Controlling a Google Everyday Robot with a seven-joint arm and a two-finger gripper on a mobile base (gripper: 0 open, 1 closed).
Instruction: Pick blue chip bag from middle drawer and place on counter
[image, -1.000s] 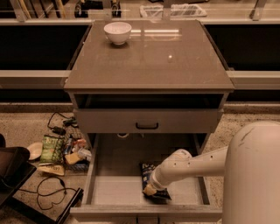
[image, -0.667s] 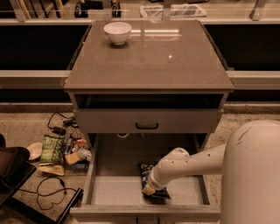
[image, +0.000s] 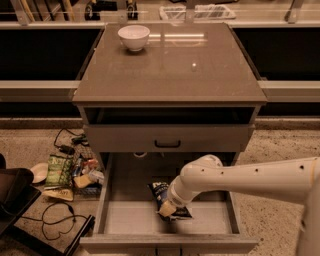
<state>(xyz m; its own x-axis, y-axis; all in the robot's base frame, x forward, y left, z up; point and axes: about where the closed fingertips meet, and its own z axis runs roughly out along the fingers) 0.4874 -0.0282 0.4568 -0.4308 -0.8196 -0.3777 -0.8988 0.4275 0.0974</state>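
White casing is most of what I see of my hand (image: 166, 209), which sits low in the middle drawer (image: 131, 219), right on top of the blue chip bag (image: 159, 191). It is clenched on the bag. The bag hangs just above the pale drawer floor, near the centre, with its dark upper edge and white lettering poking out to the left of the hand.

I judge it light, crinkly and soft, partly air, so it will give under pressure and could slip on its glossy film. A pinch across a crimped seam or a gathered fold near the top should hold better than squeezing the puffed middle, which risks crushing the chips.

My arm (image: 240, 180) reaches in from the right over the drawer wall. Above is a closed drawer front (image: 167, 138) with a black handle, then the glossy desk (image: 170, 70) with a white bowl (image: 133, 37) at its far left. Litter lies on the floor to the left, a green bag (image: 59, 170) among it.
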